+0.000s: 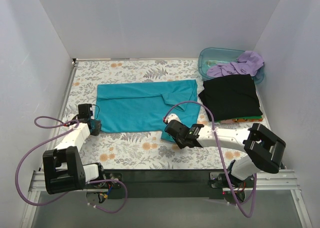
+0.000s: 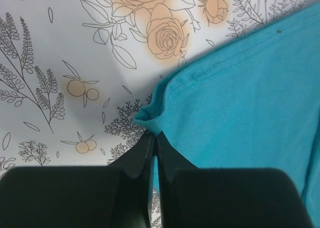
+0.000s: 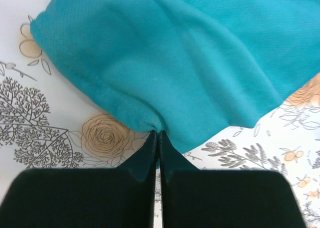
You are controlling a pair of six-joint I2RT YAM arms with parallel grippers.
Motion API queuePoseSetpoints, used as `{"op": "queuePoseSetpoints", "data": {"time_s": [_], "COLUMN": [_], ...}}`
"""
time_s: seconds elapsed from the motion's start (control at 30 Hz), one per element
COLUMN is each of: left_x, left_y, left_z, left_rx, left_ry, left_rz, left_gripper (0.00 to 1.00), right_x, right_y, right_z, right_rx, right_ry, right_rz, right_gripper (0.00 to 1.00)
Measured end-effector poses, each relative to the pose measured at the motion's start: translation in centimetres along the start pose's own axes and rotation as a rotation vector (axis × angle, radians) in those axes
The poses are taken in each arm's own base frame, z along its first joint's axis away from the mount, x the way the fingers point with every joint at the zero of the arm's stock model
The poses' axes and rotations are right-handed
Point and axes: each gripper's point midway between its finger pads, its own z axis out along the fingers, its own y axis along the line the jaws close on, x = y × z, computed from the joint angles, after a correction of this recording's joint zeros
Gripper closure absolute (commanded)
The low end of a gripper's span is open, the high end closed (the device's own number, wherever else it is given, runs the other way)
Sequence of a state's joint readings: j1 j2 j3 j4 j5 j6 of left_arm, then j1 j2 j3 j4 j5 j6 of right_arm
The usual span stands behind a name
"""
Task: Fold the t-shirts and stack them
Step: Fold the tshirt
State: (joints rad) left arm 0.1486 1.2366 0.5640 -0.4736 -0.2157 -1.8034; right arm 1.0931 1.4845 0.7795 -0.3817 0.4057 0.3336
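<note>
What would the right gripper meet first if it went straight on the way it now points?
The teal t-shirt. The right gripper is shut on its edge, and the cloth lies directly ahead of it. Going on would probably bunch the shirt, though depth is unclear.

One teal t-shirt (image 1: pixel 140 108); black t-shirt (image 1: pixel 231 97); seemingly lavender t-shirt (image 1: pixel 245 63); white floral-patterned table (image 1: pixel 135 150).

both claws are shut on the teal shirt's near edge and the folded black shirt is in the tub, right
No: the black shirt lies outside the tub, on its near side; the lavender shirt is the one in the tub, as the top external view shows. The left claw and right claw are shut on the teal shirt at its near edge.
</note>
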Motion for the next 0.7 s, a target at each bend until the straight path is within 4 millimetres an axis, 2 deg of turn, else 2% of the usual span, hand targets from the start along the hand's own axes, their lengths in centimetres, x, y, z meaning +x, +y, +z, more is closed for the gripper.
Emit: {"op": "queuePoseSetpoints", "data": {"time_s": [0.13, 0.23, 0.53, 0.7], "left_x": [0.0, 0.0, -1.0, -2.2], "left_y": [-0.8, -1.7, -5.8, -8.6], "left_z": [-0.7, -1.1, -1.2, -0.8], "left_rx": [0.034, 0.058, 0.087, 0.096], "left_ry": [0.013, 0.030, 0.063, 0.065], "left_rz": [0.004, 0.010, 0.013, 0.009], "left_gripper": [1.00, 1.00, 1.00, 1.00], "right_x": [-1.8, -4.2, -11.2, -14.7], "right_y": [-1.0, -2.0, -7.7, -10.1], "right_z": [-0.7, -1.4, -2.9, -2.4], "right_rx": [0.032, 0.041, 0.090, 0.087], "right_ry": [-0.035, -0.082, -0.190, -0.217], "right_rz": [0.001, 0.022, 0.130, 0.148], "right_gripper": [0.99, 0.99, 0.99, 0.99]}}
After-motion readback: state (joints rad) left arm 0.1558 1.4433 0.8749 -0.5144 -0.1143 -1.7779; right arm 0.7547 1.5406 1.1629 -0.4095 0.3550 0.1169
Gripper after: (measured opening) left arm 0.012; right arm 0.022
